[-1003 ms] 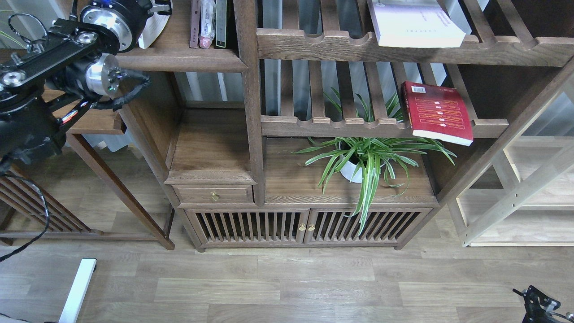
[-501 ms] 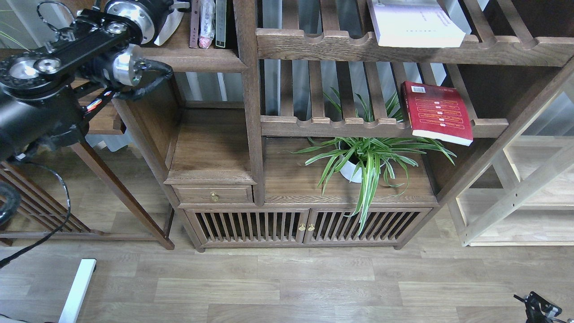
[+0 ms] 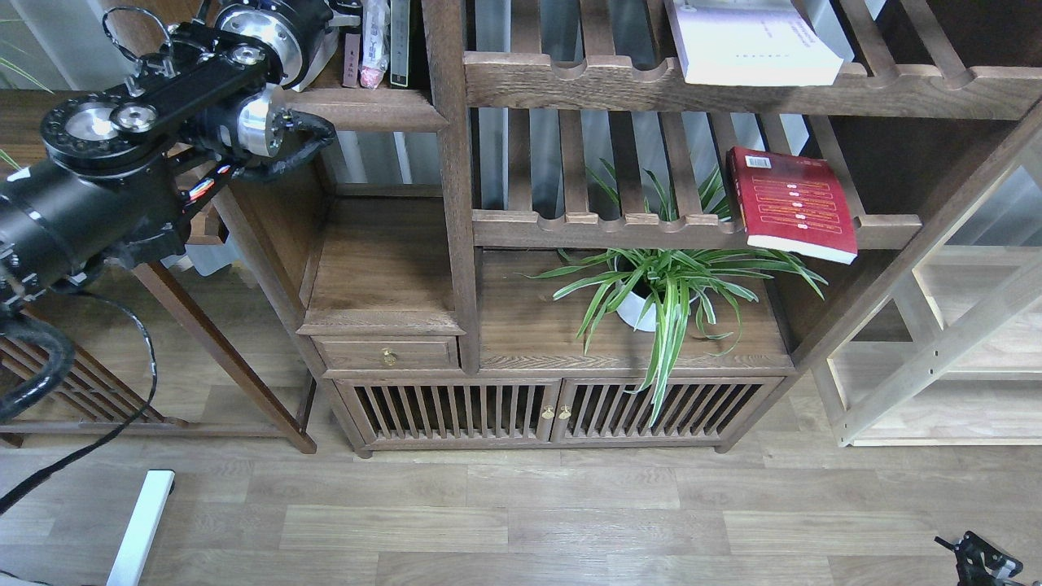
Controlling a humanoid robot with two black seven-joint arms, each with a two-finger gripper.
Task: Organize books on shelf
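The shelf [image 3: 366, 107] is the dark board with a stepped front edge at the top left. My left gripper [image 3: 335, 15] is over it at the frame's top edge, mostly cut off. A white-backed book [image 3: 320, 63] shows only as a white sliver under it and has moved with it. The red book [image 3: 794, 203] with yellow lines lies flat on the lower slatted rack [image 3: 619, 228]. The white-lavender book [image 3: 757, 45] lies on the upper slatted rack [image 3: 570, 81]. Only a small dark bit of my right gripper [image 3: 981, 560] shows at the bottom right.
A few thin books [image 3: 376, 41] stand upright on the shelf just right of my left gripper. A post [image 3: 452, 163] bounds the shelf's right end. A spider plant [image 3: 663, 285] sits on the cabinet top. A pale wooden rack [image 3: 936, 350] stands at right.
My left arm has swung right and up along the shelf, carrying the white-backed book toward the standing books. The red and lavender books have not moved.
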